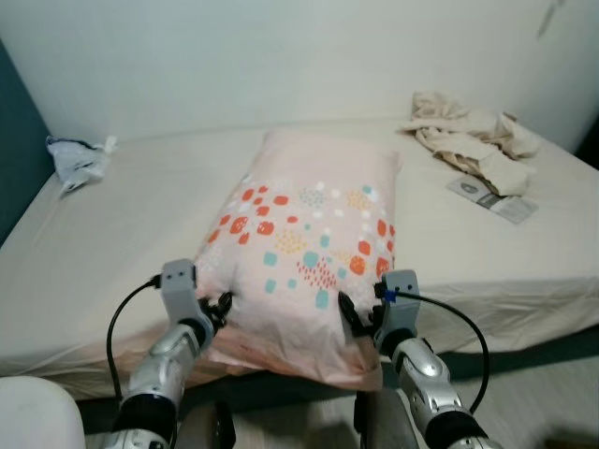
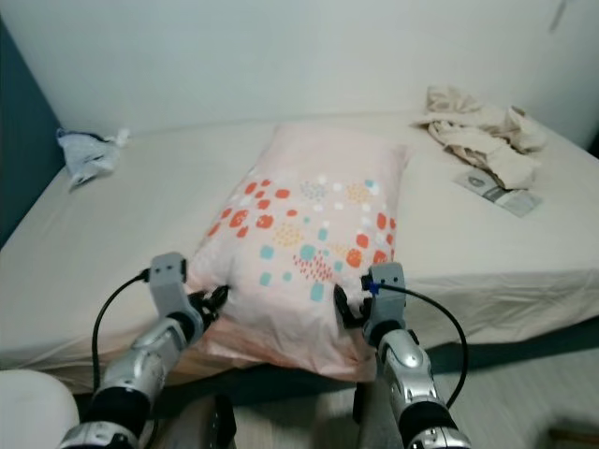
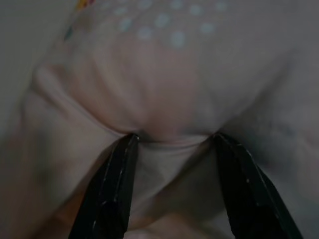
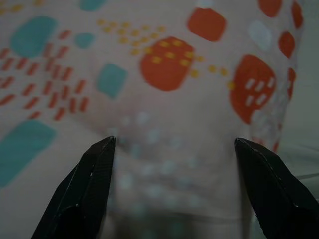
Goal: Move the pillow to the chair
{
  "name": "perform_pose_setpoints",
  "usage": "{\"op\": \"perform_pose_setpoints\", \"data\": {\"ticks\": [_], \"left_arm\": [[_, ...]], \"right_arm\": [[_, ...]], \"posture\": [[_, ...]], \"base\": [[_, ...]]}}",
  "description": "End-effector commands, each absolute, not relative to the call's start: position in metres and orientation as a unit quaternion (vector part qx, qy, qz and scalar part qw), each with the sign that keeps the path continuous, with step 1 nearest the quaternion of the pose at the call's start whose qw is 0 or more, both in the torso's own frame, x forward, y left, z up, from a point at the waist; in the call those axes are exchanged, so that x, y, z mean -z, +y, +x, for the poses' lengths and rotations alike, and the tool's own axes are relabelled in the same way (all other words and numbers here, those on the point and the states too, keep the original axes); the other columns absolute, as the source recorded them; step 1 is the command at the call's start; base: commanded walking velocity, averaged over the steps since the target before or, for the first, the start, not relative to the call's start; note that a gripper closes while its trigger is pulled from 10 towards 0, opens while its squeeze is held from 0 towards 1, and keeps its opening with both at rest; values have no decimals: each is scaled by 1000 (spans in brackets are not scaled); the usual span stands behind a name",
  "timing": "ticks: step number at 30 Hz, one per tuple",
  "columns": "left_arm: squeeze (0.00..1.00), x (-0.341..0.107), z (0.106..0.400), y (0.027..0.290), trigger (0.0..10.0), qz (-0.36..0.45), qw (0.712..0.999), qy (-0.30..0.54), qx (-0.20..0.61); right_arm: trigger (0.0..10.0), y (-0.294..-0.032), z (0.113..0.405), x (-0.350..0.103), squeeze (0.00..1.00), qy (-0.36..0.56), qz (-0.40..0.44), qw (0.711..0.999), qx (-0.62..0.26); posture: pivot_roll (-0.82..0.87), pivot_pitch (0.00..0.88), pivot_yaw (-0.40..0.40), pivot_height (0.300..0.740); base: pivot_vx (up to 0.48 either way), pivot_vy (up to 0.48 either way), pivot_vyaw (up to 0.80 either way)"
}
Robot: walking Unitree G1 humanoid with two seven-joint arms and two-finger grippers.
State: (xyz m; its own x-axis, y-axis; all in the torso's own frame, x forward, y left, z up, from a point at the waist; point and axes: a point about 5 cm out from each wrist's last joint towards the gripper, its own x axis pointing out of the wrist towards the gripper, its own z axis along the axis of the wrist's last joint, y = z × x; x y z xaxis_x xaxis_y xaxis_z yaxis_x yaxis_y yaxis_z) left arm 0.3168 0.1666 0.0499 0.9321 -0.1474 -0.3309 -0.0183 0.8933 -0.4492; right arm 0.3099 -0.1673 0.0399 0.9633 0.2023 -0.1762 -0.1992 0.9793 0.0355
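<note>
Beige bed (image 1: 112,243) against a white wall carries the pillow (image 1: 309,234), its near end overhanging the bed's front edge. Left pincer (image 1: 221,307) and right pincer (image 1: 348,316), both spread, press that end's two sides. Crumpled cloth (image 1: 473,140) lies at the far right corner.

No legible text, label, brand, number or sign found in any view. The flat grey printed packet (image 1: 490,197) lying on the beige bed sheet (image 1: 140,215), beside the crumpled cream cloth (image 1: 473,138), bears dark markings, but they are too small and blurred to read.
</note>
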Motion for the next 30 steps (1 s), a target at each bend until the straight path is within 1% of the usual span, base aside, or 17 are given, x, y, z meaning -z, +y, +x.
{"op": "perform_pose_setpoints", "data": {"ticks": [1,2,3,5,7,8,11,13,15,18,19,20,21,23,25,26,30], "left_arm": [[0,-44,310,173,10000,-294,935,197,27],[0,-44,310,173,10000,-294,935,197,27],[0,-44,306,181,10000,-334,922,194,24],[0,-44,305,184,10000,-348,917,192,25],[0,-48,298,191,10000,-399,898,182,33],[0,-52,292,197,10000,-436,882,172,43],[0,-52,283,205,10000,-456,871,173,51],[0,-50,276,210,10000,-457,870,178,56],[0,-44,265,223,10000,-431,881,190,50],[0,-40,260,242,10000,-351,920,174,1],[0,-40,260,242,10000,-351,920,174,1],[0,-43,261,253,10000,-339,928,149,-35],[0,-49,259,272,10000,-341,928,109,-105],[0,-52,255,283,10000,-327,932,90,-131],[0,-50,251,287,10000,-314,934,92,-144],[1000,-44,248,287,10000,-316,931,110,-149],[1000,-36,243,280,10000,-343,921,133,-125]], "right_arm": [[10000,-168,309,-41,0,85,13,991,-98],[10000,-168,309,-41,0,85,13,991,-98],[10000,-169,309,-41,0,85,12,991,-97],[10000,-169,309,-41,0,86,10,991,-97],[10000,-171,310,-42,0,85,10,992,-97],[10000,-172,311,-43,0,84,11,992,-97],[10000,-174,311,-44,0,82,11,992,-97],[10000,-174,311,-45,0,81,11,992,-98],[10000,-174,312,-45,0,85,11,991,-102],[10000,-174,312,-46,0,82,17,991,-109],[10000,-174,312,-46,0,82,17,991,-109],[10000,-174,312,-46,0,82,17,991,-109],[10000,-174,312,-46,0,81,19,991,-109],[10000,-174,312,-46,0,81,19,990,-110],[10000,-173,312,-46,0,81,19,990,-111],[10000,-173,312,-46,0,81,19,990,-111],[10000,-173,312,-46,0,81,18,990,-112]], "posture": [[-72,69,16,531],[-72,69,16,531],[-70,76,15,531],[-70,76,15,531],[-70,81,17,531],[-67,84,18,531],[-63,86,16,531],[-59,87,14,531],[-55,89,13,526],[-55,90,13,511],[-55,90,13,511],[-52,89,13,506],[-49,89,12,496],[-49,88,11,486],[-48,89,11,476],[-49,87,11,471],[-50,87,11,461]], "base": [[0,0,0],[0,0,0],[0,0,0],[0,0,0],[0,0,0],[0,0,0],[0,0,0],[0,0,0],[0,0,0],[0,0,0],[0,0,0],[0,0,0],[0,0,0],[0,0,0],[0,0,0],[0,0,0],[0,0,0]]}}
